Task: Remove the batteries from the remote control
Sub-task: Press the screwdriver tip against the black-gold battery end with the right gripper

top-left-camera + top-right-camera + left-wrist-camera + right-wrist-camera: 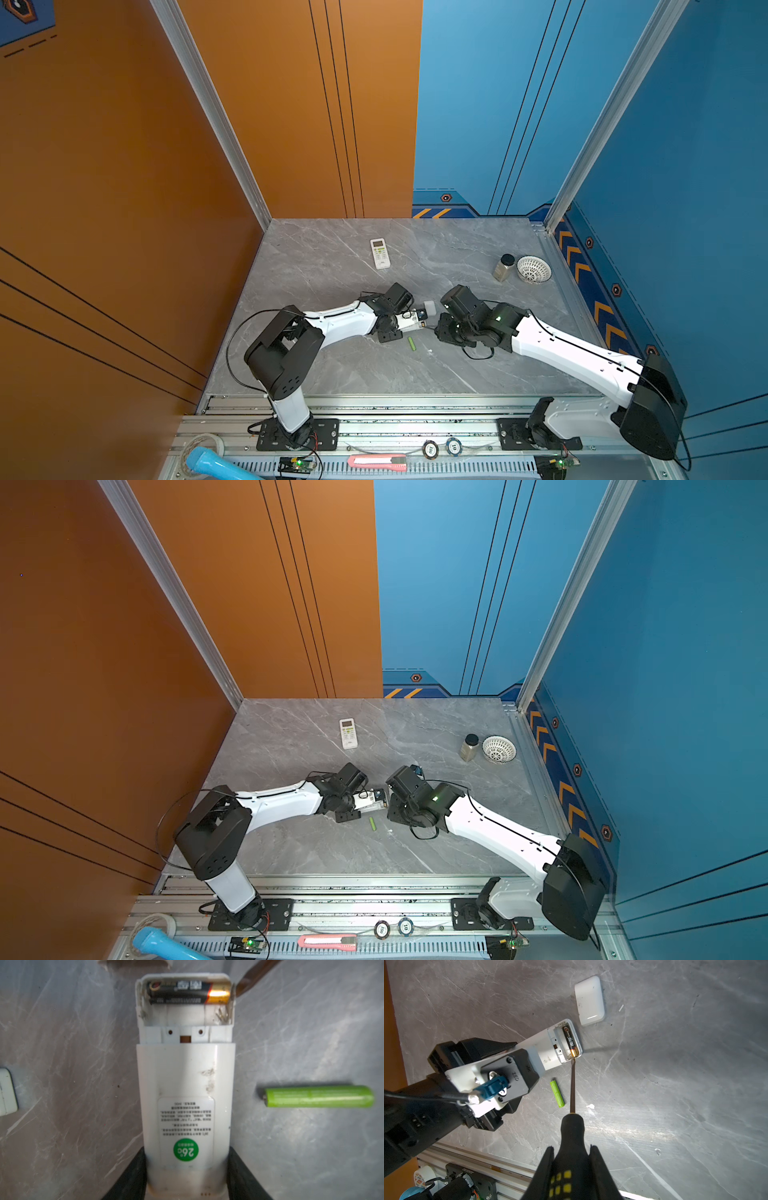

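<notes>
In both top views the left arm (345,320) and right arm (573,357) meet over the middle of the grey table (332,374), with a white remote (412,322) between them. A green battery (411,343) (372,824) lies on the table just at the remote's 6 o'clock. The loose white cover (429,308) sits at its 1 o'clock and a second remote (380,253) at 11 o'clock. A jar (504,268) and a white basket (534,269) stand close together at 2 o'clock. In the left wrist view the left fingers (128,1178) clamp the remote (185,1084) by its two long sides. Its back faces the camera and the compartment is uncovered. A black battery (187,991) with a gold end lies in the outermost slot, the slot beside it is bare, and the green battery (318,1096) rests on the table near the remote. In the right wrist view the right fingers (596,1159) pinch the black-and-yellow handle of a screwdriver (572,1084). Its tip touches the compartment's rim at the gold end of the black battery (571,1041).
</notes>
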Controlling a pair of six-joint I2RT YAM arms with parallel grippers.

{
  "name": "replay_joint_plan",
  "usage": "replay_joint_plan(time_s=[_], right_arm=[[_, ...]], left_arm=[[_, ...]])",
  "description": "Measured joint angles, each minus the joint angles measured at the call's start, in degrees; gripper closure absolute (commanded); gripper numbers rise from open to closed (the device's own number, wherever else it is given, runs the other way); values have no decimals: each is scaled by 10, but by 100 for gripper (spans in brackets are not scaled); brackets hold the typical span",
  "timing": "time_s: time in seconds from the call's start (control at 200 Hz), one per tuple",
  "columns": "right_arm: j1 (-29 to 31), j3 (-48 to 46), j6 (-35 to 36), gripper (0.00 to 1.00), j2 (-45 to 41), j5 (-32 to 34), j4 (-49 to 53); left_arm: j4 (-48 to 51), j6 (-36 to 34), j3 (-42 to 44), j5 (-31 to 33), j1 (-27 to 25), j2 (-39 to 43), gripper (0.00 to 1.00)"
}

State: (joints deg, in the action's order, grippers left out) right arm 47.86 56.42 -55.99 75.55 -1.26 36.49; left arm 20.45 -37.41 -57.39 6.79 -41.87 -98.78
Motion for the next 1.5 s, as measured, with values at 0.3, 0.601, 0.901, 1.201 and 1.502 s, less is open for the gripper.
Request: replay_joint_plan(time_s=[0.3,0.601,0.901,1.201,1.502], right_arm=[[2,12,0,100,10,2,2],[2,16,1,100,21,8,5],[13,23,7,100,33,29,4],[77,-16,7,100,36,115,-56],[154,-139,7,100,0,236,-201]], left_arm=[[2,9,0,-8,3,0,80],[2,9,0,-10,3,0,80],[1,11,0,-10,4,0,80],[5,17,0,-25,16,0,82],[18,30,-7,-57,33,0,83]])
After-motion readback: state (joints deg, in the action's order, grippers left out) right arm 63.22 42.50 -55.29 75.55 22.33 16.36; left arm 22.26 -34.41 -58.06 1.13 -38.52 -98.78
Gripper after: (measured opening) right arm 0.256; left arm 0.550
